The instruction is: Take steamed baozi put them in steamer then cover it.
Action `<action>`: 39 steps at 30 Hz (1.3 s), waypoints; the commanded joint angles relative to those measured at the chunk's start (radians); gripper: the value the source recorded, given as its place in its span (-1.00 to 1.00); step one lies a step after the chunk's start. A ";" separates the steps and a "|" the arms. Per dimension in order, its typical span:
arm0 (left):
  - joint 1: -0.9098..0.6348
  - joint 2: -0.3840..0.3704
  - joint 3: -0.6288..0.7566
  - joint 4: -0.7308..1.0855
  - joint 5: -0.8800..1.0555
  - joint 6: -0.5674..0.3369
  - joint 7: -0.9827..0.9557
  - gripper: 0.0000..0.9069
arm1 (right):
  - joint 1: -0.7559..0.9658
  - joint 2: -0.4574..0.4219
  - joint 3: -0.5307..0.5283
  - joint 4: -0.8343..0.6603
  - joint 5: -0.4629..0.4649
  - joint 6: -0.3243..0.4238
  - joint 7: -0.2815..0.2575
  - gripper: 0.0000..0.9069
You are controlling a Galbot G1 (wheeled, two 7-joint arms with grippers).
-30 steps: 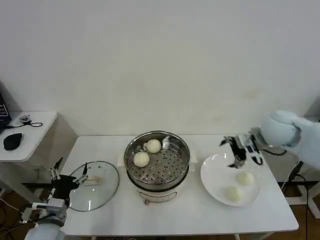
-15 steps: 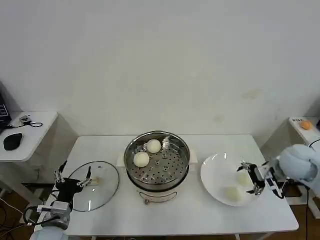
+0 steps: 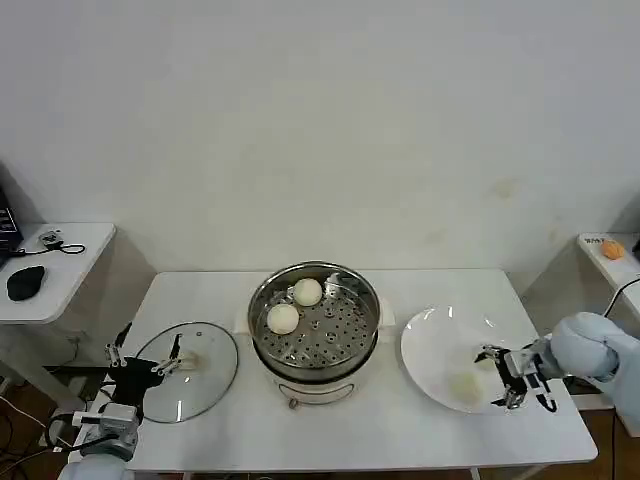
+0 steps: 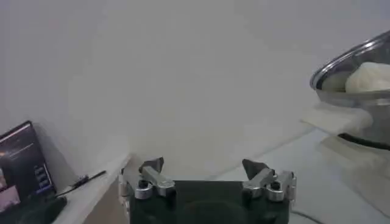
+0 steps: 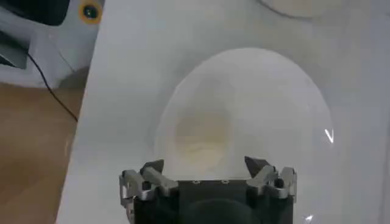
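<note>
The steamer [image 3: 315, 322] stands mid-table with two baozi [image 3: 307, 291] [image 3: 284, 318] on its perforated tray; its rim [image 4: 353, 58] also shows in the left wrist view. To its right, on the white plate [image 3: 430, 345], one baozi [image 3: 465, 385] lies just ahead of my right gripper [image 3: 497, 377], which is low at the plate's right side. In the right wrist view that gripper [image 5: 207, 164] is open, and the baozi [image 5: 204, 137] lies just beyond its tips. The glass cover [image 3: 190, 372] lies flat at the table's left. My left gripper [image 3: 140, 365] [image 4: 203, 165] waits open at the cover's left edge.
A small side table [image 3: 60, 265] with a black mouse [image 3: 25, 282] stands at the far left. An orange object [image 3: 610, 248] rests on a shelf at the far right. The table's front edge [image 3: 350, 465] runs close below the plate and the cover.
My right gripper has come down from above the plate's back right to its right side, low behind a baozi. The left gripper has shifted only slightly.
</note>
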 commanded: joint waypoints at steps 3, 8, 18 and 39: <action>-0.001 0.002 -0.006 0.003 0.000 0.001 0.001 1.00 | 0.050 0.082 -0.060 -0.088 -0.003 -0.021 -0.008 1.00; -0.004 0.004 -0.006 0.003 -0.001 0.001 0.001 1.00 | 0.055 0.090 -0.080 -0.106 -0.002 -0.029 -0.015 0.96; -0.007 0.007 -0.007 0.004 -0.001 0.001 0.001 1.00 | 0.067 0.101 -0.094 -0.108 0.014 -0.056 -0.033 0.53; -0.007 0.013 -0.023 -0.001 -0.013 -0.001 0.001 1.00 | 0.333 0.050 -0.215 -0.070 0.079 -0.028 -0.097 0.38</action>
